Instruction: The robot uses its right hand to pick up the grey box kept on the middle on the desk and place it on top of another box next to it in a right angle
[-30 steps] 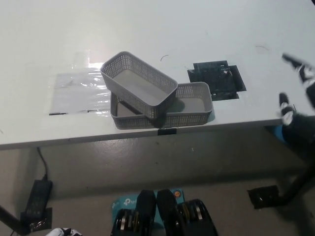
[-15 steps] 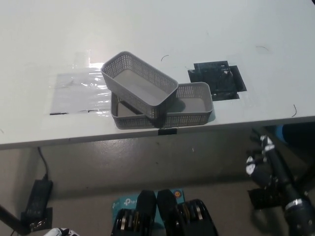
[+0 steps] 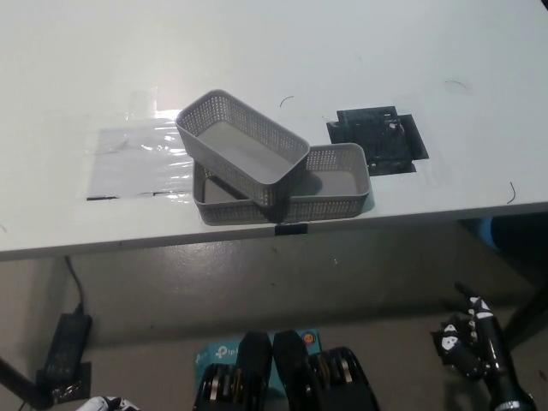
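On the smooth white worktop (image 3: 360, 51), near its front edge, a grey perforated rectangular box (image 3: 241, 151) rests tilted and skewed across the rim of a second grey mesh box (image 3: 338, 181), beside a clear plastic sheet (image 3: 137, 158) and a black square plate (image 3: 377, 139). The black right hand (image 3: 467, 342) hangs low below the worktop, holding nothing, fingers loosely apart; of the white left hand (image 3: 107, 403) only a sliver shows, its state unreadable.
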Motion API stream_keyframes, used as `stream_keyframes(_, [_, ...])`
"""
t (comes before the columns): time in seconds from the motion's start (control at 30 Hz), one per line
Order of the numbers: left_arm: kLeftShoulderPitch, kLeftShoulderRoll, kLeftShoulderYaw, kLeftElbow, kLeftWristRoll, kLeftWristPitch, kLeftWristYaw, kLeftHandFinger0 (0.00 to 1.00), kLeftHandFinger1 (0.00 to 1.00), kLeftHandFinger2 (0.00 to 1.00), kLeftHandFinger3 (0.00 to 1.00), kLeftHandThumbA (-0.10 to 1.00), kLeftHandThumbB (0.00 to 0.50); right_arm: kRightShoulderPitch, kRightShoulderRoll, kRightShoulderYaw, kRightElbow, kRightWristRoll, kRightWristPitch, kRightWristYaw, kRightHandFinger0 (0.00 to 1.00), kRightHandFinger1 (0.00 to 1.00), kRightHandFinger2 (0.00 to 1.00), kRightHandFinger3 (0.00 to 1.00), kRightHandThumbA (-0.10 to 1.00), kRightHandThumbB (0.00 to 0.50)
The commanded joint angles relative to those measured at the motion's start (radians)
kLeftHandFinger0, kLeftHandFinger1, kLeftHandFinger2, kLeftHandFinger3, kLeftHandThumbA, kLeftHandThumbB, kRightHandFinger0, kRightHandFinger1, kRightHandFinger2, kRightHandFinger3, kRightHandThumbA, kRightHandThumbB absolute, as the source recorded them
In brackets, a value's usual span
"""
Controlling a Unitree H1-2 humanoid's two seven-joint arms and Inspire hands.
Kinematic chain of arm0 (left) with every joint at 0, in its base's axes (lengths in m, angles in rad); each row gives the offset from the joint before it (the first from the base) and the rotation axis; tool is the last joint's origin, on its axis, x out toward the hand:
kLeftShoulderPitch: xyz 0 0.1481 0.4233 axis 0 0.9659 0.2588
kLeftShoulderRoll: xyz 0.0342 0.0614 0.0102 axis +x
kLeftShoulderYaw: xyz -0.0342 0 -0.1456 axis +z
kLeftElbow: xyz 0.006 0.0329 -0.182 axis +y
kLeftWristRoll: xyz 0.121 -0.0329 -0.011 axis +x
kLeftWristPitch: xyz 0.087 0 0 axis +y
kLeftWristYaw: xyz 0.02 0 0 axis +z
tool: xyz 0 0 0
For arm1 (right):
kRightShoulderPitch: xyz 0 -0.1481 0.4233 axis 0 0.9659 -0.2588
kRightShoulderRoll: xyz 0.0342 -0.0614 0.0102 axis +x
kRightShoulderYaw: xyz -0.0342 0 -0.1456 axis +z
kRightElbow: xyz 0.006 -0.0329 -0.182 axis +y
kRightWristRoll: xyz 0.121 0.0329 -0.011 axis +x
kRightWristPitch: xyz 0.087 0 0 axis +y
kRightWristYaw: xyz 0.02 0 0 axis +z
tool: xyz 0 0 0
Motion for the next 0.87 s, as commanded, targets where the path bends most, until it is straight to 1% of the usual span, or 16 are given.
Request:
stream_keyframes(0.0, [-0.002,0.016,0.018,-0.027,0.000,-0.011,0.019,0.27,0.30,0.45,0.62,0.19,0.328,-0.014,-0.017,-0.026,0.048,0.109,-0.212,-0.202,0.32,0.45,0.67,0.89,-0.10,0.119])
stream_keyframes(0.03, [-0.003,0.017,0.017,-0.028,0.001,-0.012,0.018,0.28,0.32,0.47,0.62,0.19,0.326,-0.010,-0.022,-0.018,0.048,0.103,-0.196,-0.197,0.29,0.42,0.65,0.87,-0.10,0.118])
stream_keyframes(0.1, [-0.006,0.015,0.017,-0.024,-0.005,-0.016,0.016,0.29,0.33,0.48,0.61,0.18,0.327,-0.004,-0.030,-0.001,0.044,0.092,-0.179,-0.201,0.29,0.42,0.64,0.86,-0.10,0.113])
stream_keyframes(0.13, [-0.005,0.013,0.018,-0.027,-0.003,-0.006,0.016,0.33,0.35,0.49,0.61,0.19,0.329,0.005,-0.037,0.021,0.031,0.079,-0.158,-0.184,0.29,0.40,0.63,0.85,-0.10,0.110])
stream_keyframes(0.2, [-0.005,0.014,0.018,-0.028,-0.003,-0.008,0.014,0.30,0.33,0.47,0.62,0.19,0.324,0.010,-0.046,0.043,0.031,0.073,-0.161,-0.191,0.26,0.36,0.61,0.86,-0.10,0.110])
stream_keyframes(0.27, [-0.010,0.006,0.018,-0.026,-0.002,-0.010,0.021,0.29,0.33,0.47,0.63,0.19,0.324,0.002,-0.063,0.067,0.034,0.065,-0.153,-0.202,0.26,0.35,0.60,0.87,-0.10,0.119])
stream_keyframes(0.3, [-0.010,0.007,0.018,-0.020,-0.003,-0.027,0.024,0.28,0.32,0.47,0.63,0.19,0.320,0.005,-0.065,0.075,0.027,0.069,-0.146,-0.200,0.26,0.36,0.60,0.87,-0.10,0.120])
stream_keyframes(0.33, [-0.011,0.008,0.017,-0.021,-0.001,-0.025,0.023,0.32,0.35,0.49,0.63,0.19,0.322,0.008,-0.069,0.083,0.018,0.068,-0.121,-0.194,0.28,0.38,0.60,0.90,-0.10,0.116])
stream_keyframes(0.37, [-0.012,0.009,0.013,-0.026,0.008,0.001,0.019,0.37,0.39,0.53,0.65,0.21,0.322,0.009,-0.075,0.092,0.017,0.068,-0.113,-0.196,0.29,0.40,0.60,0.91,-0.10,0.108])
stream_keyframes(0.4, [-0.016,0.008,0.013,-0.021,0.003,0.000,0.016,0.36,0.39,0.52,0.65,0.20,0.323,0.018,-0.076,0.098,0.004,0.064,-0.088,-0.195,0.32,0.43,0.64,0.93,-0.10,0.100])
stream_keyframes(0.5, [-0.005,0.005,0.007,-0.020,0.009,-0.001,0.017,0.35,0.38,0.51,0.64,0.21,0.322,0.040,-0.083,0.109,-0.007,0.080,-0.071,-0.196,0.33,0.43,0.64,0.94,-0.10,0.101])
stream_keyframes(0.53, [-0.001,0.004,0.004,-0.015,0.008,-0.014,0.020,0.32,0.34,0.47,0.63,0.19,0.310,0.046,-0.089,0.118,-0.009,0.076,-0.060,-0.188,0.33,0.45,0.64,0.95,-0.10,0.103])
stream_keyframes(0.57, [0.007,0.003,0.003,-0.012,0.005,-0.025,0.021,0.30,0.32,0.46,0.62,0.18,0.311,0.057,-0.092,0.124,-0.016,0.075,-0.047,-0.182,0.32,0.45,0.63,0.95,-0.10,0.103])
stream_keyframes(0.67, [0.009,-0.005,0.004,-0.006,0.002,-0.022,0.023,0.31,0.33,0.46,0.62,0.18,0.326,0.061,-0.110,0.144,-0.022,0.083,-0.024,-0.161,0.37,0.48,0.65,0.98,-0.10,0.102])
stream_keyframes(0.77, [-0.008,-0.006,0.009,0.009,-0.013,-0.036,0.016,0.31,0.34,0.46,0.60,0.17,0.326,0.055,-0.118,0.153,-0.024,0.090,-0.016,-0.163,0.39,0.48,0.65,1.00,-0.10,0.108])
stream_keyframes(0.83, [-0.007,0.000,0.004,0.009,0.001,-0.047,0.021,0.34,0.36,0.48,0.60,0.19,0.330,0.051,-0.124,0.158,-0.012,0.107,-0.020,-0.158,0.37,0.46,0.64,1.00,-0.10,0.104])
